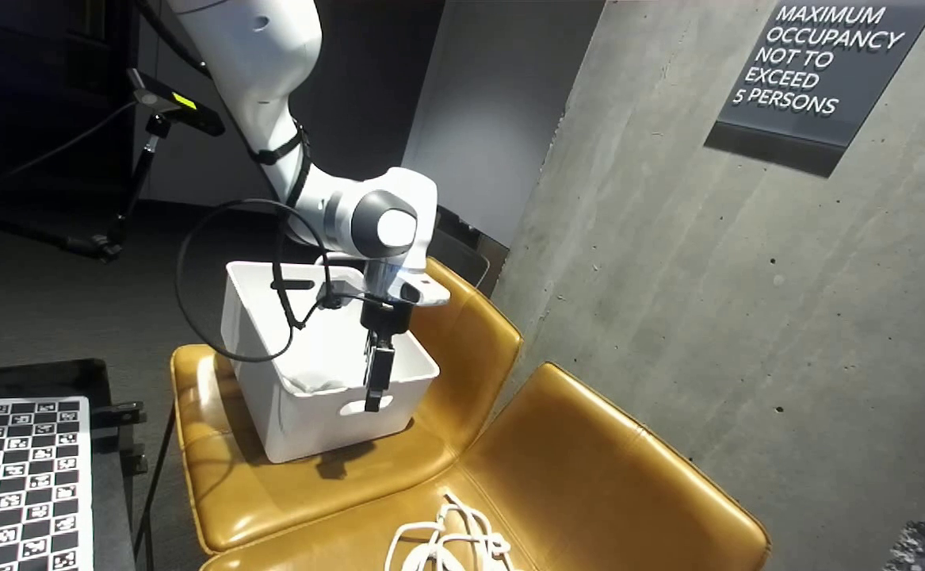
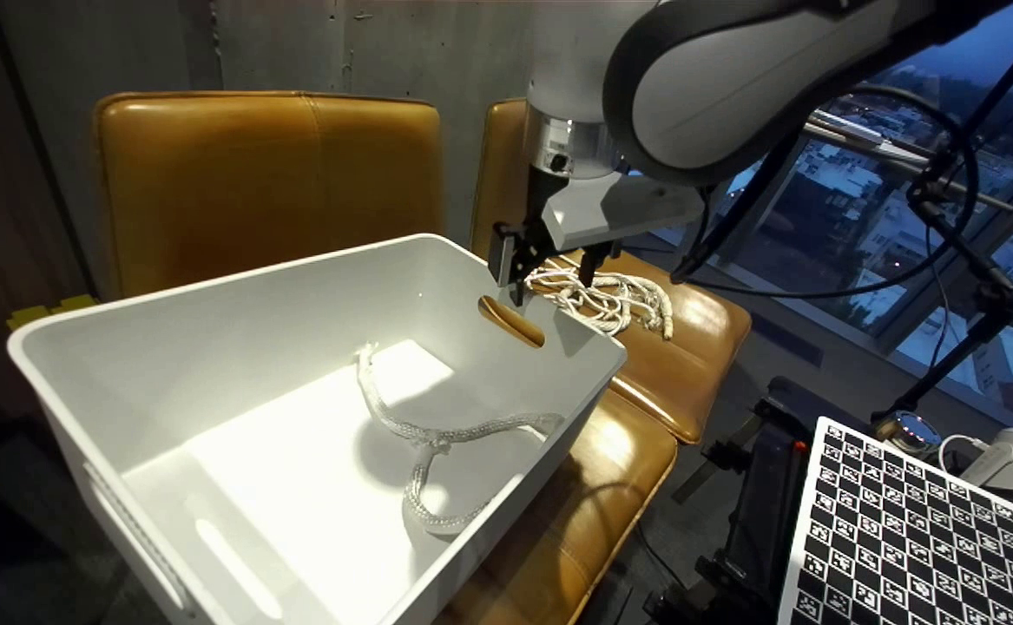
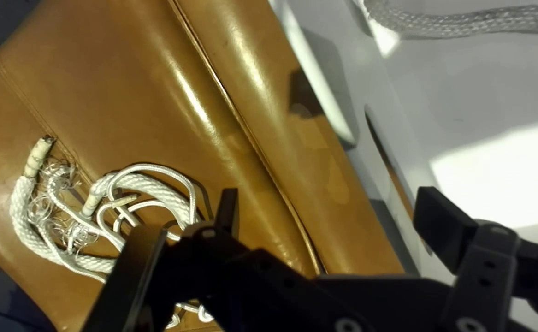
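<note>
A concrete wall stands behind a tan chair and the neighbouring chair, set side by side. The white bin rests on the tan chair, its slotted end wall facing the neighbouring chair, on whose seat lies a white tangle of rope (thick braid mixed with thin cord, some ends frayed). Inside the bin, a greyish length of rope lies bent on the floor, with a knot-like joint partway along. The gripper points down at that end wall, its fingers spread wide with nothing visible between them. In the wrist view one finger shows against the bin and the other against the seat and the tangle, so the end wall seems to run under the gap near the handle slot; whether either finger touches it cannot be told. Any move from here is probably best made straight up first, since a sideways sweep could knock the bin or drag it over the smooth seat, and closing low here might pinch the wall. On the rope, thick braid should give the pads a firmer hold than loose cord, which could snag neighbouring strands.
</note>
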`<state>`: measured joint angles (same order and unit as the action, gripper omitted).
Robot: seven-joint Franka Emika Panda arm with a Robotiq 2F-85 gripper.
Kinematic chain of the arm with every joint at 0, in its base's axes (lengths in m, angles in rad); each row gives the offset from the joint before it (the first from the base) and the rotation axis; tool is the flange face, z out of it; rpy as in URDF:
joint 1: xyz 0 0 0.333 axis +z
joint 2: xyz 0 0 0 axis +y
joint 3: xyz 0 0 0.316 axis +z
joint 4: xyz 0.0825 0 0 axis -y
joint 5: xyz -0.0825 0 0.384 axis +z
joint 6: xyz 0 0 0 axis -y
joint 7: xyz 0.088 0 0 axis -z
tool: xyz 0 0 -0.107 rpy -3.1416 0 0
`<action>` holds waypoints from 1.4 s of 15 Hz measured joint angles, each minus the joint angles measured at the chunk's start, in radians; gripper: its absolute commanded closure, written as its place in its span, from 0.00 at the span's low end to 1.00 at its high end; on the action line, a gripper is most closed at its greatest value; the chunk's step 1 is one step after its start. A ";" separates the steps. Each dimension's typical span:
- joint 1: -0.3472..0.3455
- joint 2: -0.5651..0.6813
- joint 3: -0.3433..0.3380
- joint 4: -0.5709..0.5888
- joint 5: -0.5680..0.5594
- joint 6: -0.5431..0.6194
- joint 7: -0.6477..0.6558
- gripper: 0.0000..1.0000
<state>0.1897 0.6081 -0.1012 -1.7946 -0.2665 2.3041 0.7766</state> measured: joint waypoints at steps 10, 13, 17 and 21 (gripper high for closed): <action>0.018 0.042 -0.002 -0.014 -0.002 0.078 -0.001 1.00; 0.020 0.042 -0.012 -0.014 -0.007 0.078 -0.028 0.98; 0.018 0.033 -0.058 -0.014 -0.042 0.079 -0.097 0.97; -0.004 0.007 -0.110 -0.030 -0.059 0.083 -0.181 0.97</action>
<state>0.1856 0.6150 -0.2110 -1.8242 -0.3253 2.3873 0.5959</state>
